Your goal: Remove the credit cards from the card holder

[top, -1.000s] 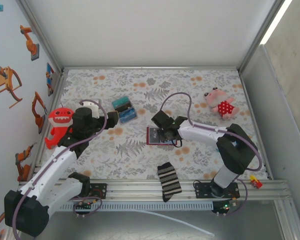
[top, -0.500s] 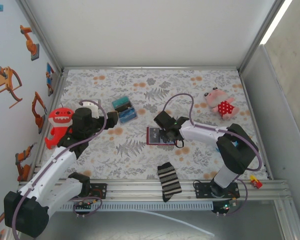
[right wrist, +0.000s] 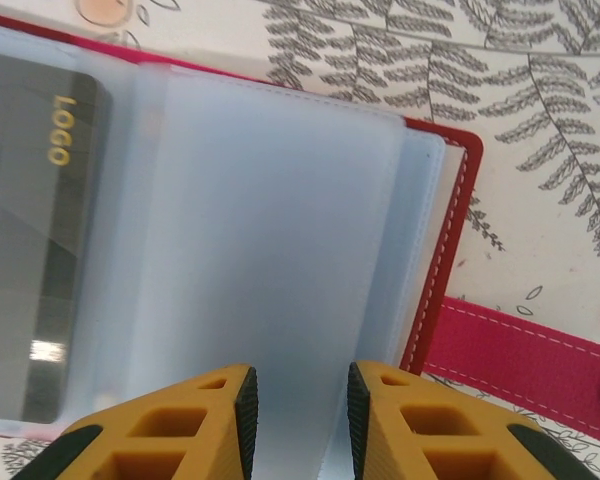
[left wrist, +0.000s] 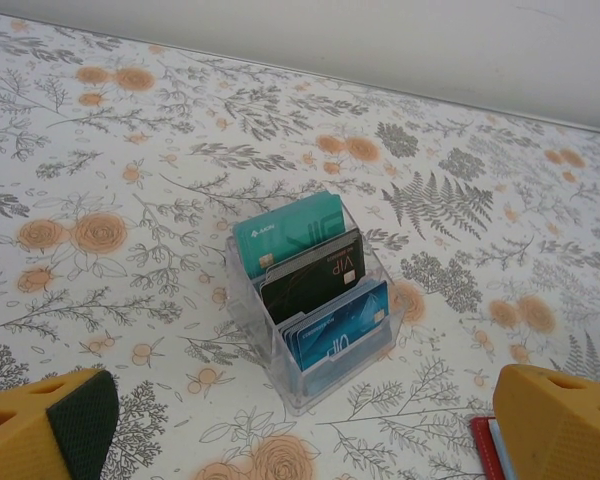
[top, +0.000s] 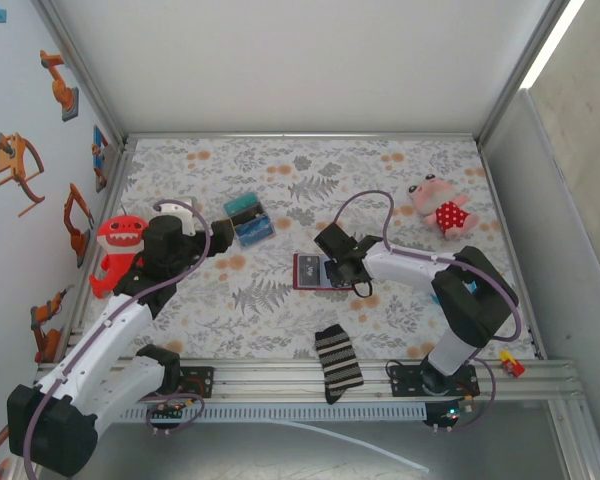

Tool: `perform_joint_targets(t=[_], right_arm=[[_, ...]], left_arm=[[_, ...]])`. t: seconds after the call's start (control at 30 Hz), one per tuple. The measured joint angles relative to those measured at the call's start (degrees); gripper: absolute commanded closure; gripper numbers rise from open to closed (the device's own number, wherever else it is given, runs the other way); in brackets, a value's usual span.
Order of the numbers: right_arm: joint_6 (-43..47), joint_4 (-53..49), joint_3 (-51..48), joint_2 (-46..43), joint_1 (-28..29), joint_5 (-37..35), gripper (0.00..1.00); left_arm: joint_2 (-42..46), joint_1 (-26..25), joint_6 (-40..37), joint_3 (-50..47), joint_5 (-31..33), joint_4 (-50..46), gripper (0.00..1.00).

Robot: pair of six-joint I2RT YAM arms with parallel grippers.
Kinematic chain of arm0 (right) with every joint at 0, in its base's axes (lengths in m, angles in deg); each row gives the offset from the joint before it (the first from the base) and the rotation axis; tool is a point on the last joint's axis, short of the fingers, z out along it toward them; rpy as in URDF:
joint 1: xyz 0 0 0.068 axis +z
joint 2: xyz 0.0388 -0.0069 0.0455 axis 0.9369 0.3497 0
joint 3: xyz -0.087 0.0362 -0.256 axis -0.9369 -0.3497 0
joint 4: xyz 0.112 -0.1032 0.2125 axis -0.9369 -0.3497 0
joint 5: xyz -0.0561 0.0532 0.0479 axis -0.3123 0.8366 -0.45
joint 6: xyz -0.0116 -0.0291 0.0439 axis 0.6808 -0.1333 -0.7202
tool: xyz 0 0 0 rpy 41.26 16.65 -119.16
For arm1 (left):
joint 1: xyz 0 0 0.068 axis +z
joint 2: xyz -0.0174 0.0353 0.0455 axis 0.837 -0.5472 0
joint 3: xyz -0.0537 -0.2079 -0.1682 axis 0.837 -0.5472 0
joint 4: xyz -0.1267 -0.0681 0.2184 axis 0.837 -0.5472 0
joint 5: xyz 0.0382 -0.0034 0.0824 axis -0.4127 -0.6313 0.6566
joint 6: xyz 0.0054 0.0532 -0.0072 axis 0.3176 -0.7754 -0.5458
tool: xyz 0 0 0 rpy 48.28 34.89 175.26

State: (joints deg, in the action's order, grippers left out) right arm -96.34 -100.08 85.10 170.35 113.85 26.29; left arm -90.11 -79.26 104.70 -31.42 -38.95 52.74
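Lying open and flat on the flowered table (top: 280,165), the card holder (top: 307,271) sits just right of the middle of the overhead frame. Its inner side faces up and its long axis runs left to right, roughly in line with the near rail. The right pincer (top: 342,268) hangs over its right half. In the right wrist view the holder's red border runs along the top and down the right side, with pale blue-grey pockets across the middle. A red snap tab (right wrist: 525,362) sticks out toward the lower right corner. A black card (right wrist: 35,250) with gold lettering sits in the pocket at the left edge of that frame, its long axis running up and down. The right pincer's fingers (right wrist: 215,425) come in from the bottom edge, parted by a narrow gap over the bare pocket, and nothing can be made out clamped between them. The left pincer (left wrist: 300,425) is spread wide and holds nothing, with one finger in each bottom corner of the left wrist frame. It faces a clear stand (left wrist: 310,300) in the middle of that frame, where teal, black and blue cards stand upright in steps. In the overhead frame the stand lies up and to the left of the card holder, apart from it.
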Motion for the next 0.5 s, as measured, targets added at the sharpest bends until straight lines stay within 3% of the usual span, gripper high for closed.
perform_joint_targets(t=[0.5], right_arm=[[0.04,1.99,-1.33,0.00,-1.86,0.07,0.71]], left_arm=[[-1.36,0.00,5.11,0.02,3.78,1.38,0.03]])
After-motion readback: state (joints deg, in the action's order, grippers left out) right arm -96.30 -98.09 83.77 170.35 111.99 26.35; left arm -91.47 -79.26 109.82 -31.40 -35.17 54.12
